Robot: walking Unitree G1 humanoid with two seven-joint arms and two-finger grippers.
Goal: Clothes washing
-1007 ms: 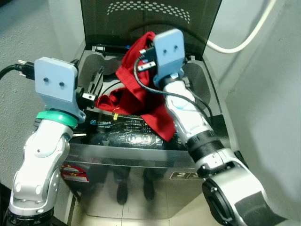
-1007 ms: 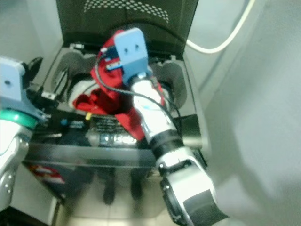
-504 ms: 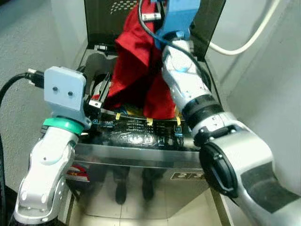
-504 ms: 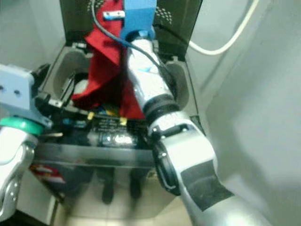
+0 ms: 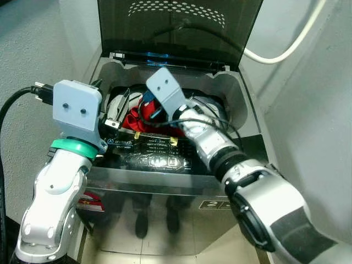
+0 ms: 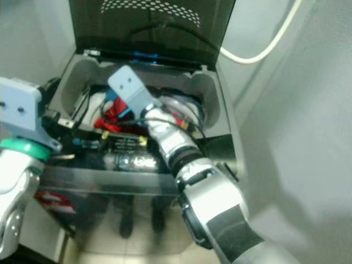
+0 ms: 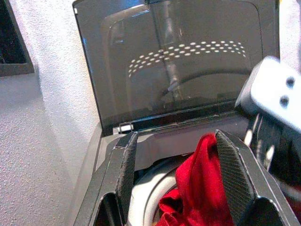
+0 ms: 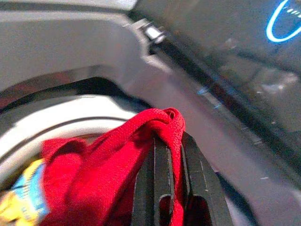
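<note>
The red garment (image 5: 131,120) lies bunched in the drum of the top-loading washer (image 5: 231,96), whose lid (image 5: 176,27) stands up. My right arm reaches down into the drum. In the right wrist view my right gripper (image 8: 167,141) is shut on a fold of the red garment (image 8: 108,165). My left gripper (image 5: 117,105) hovers open at the drum's left rim. In the left wrist view its fingers (image 7: 126,169) frame the red garment (image 7: 202,188) without touching it.
The washer's control panel (image 5: 159,149) runs along the near edge. A white hose (image 5: 286,47) curves along the wall at the right. A black cable (image 5: 11,102) loops from my left wrist. Grey walls close in on both sides.
Half a second ago my right gripper held the red garment high in front of the lid. It has dropped down into the drum with the garment. My left arm has hardly moved.
</note>
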